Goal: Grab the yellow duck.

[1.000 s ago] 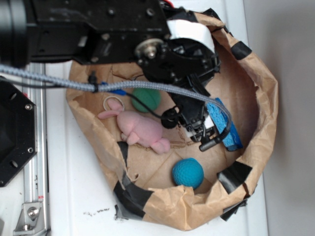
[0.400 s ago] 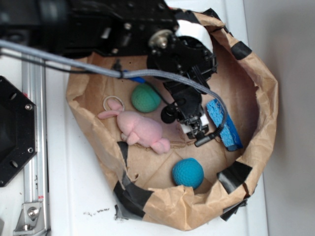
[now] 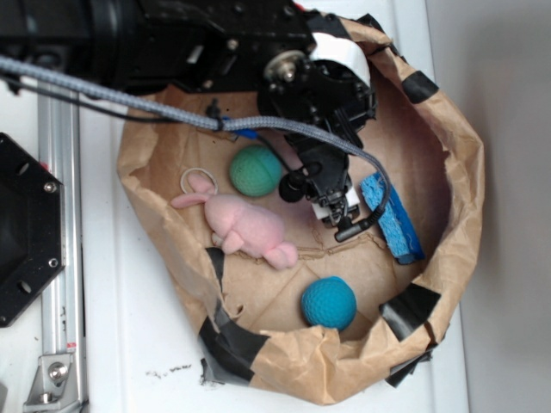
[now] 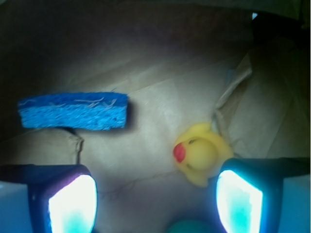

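Observation:
The yellow duck (image 4: pixel 201 153), small and glossy with a red beak, lies on the brown paper floor in the wrist view. It is just ahead of and against the inner side of my right fingertip (image 4: pixel 240 199). My gripper (image 4: pixel 155 204) is open, with a wide empty gap between the two lit pads. In the exterior view the gripper (image 3: pixel 343 222) hangs low inside the paper bag, between the green ball and the blue sponge. The arm hides the duck there.
The crumpled paper bag (image 3: pixel 465 172) walls in everything. A blue sponge (image 3: pixel 392 217) lies on the left in the wrist view (image 4: pixel 73 110). A green ball (image 3: pixel 256 169), pink plush bunny (image 3: pixel 245 225), teal ball (image 3: pixel 328 302) and white ring (image 3: pixel 198 181) lie inside.
The arm has shifted left and up in the exterior view. The gripper has come off the blue sponge toward the bag's middle, nearer the green ball.

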Available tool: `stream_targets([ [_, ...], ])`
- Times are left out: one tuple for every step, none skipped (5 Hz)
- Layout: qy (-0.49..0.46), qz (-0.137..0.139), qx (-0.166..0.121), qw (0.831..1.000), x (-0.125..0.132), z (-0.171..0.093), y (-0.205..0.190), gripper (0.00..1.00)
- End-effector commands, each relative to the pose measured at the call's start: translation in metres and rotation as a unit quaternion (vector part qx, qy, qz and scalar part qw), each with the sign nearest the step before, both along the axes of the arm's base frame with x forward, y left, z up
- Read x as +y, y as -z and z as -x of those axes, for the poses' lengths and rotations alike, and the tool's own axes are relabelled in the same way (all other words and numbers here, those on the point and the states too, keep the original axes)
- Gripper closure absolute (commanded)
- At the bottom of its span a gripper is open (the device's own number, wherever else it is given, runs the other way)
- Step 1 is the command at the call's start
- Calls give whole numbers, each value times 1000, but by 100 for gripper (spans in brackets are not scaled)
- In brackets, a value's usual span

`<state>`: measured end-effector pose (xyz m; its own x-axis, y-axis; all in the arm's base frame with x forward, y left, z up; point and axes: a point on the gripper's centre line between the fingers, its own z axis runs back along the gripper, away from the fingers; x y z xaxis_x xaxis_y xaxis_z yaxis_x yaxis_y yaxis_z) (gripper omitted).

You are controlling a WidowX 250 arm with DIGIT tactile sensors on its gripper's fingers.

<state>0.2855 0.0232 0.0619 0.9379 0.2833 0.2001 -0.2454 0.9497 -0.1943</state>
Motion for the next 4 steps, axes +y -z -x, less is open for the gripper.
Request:
stream_targets([
  [4,-5,-27,1000,6,-10,-18,0],
  [17,1,-17,1000,-3,-11,-8,0],
  [25,7,-6,1000,-9,-11,0,0],
  [27,4,-1,1000,-12,-11,6,0],
])
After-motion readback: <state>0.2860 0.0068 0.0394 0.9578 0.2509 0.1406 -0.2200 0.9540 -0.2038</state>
